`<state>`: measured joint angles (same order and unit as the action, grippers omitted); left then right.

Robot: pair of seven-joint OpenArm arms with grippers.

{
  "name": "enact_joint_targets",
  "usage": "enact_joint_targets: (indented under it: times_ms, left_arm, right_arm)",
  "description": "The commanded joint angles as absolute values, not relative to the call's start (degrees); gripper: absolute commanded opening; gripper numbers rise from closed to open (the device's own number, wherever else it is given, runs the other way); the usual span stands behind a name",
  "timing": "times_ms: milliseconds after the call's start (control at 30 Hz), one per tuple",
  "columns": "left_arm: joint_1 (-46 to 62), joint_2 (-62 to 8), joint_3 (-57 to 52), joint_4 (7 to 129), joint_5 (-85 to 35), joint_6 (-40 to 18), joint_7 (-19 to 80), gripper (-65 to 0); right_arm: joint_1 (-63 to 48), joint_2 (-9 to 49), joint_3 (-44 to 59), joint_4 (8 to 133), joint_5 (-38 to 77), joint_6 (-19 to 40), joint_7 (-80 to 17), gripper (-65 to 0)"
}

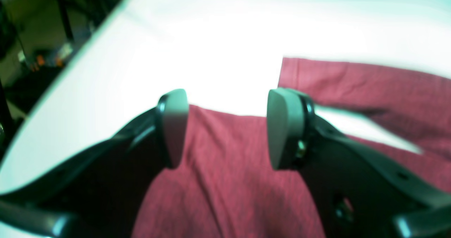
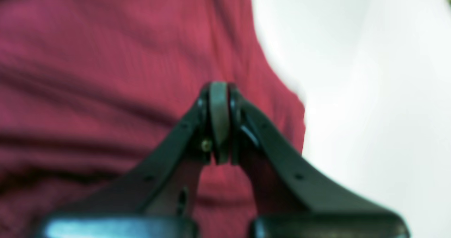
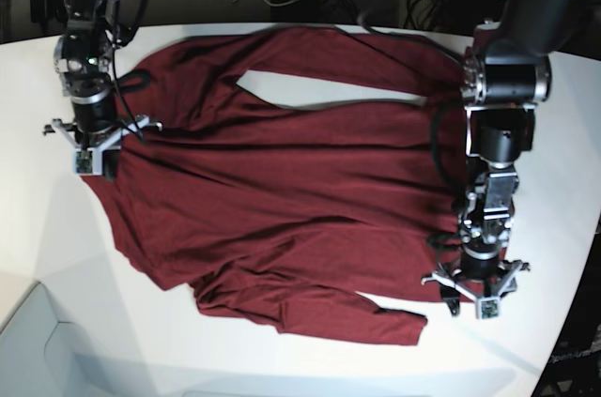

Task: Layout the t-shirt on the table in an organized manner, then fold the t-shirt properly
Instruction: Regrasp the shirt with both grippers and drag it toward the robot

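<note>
The maroon t-shirt (image 3: 282,190) lay spread across the white table (image 3: 563,228). The left hand (image 1: 227,128) hung spread above its hem edge; the right hand (image 2: 219,121), pressed together, sat over the opposite edge.

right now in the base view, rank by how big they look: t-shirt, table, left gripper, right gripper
1. table
2. t-shirt
3. left gripper and right gripper: they look about alike, so no ranking.

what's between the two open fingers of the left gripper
In the left wrist view, the left gripper has only the t-shirt showing below the gap between its fingers, with bare white table beyond the cloth's edge. Nothing is gripped.
</note>
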<state>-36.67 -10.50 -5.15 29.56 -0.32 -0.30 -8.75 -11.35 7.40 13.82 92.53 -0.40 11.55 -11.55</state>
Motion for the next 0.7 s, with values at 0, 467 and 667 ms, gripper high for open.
enact_joint_targets:
  times_ms: [0,467,667]
  left_arm:
    - [-36.4,-11.2,-6.0,33.1,-0.9,-0.2,-7.7,-30.6]
    - [-8.0,-14.0,-12.4,79.6,-10.2,-0.3,25.4,-30.7]
    - [3.4,-14.2,-13.9,92.3,-10.2,-0.3,31.9,-30.7]
  right_arm:
    - [-12.4,7.8,14.2,94.2,-0.2,11.4,-10.9,-65.0]
    - [-16.4,0.1,10.2,96.1,-0.3,11.5,-10.9,-65.0]
    - [-16.4,0.4,7.1,95.3,-0.3,11.5,-10.9,-65.0]
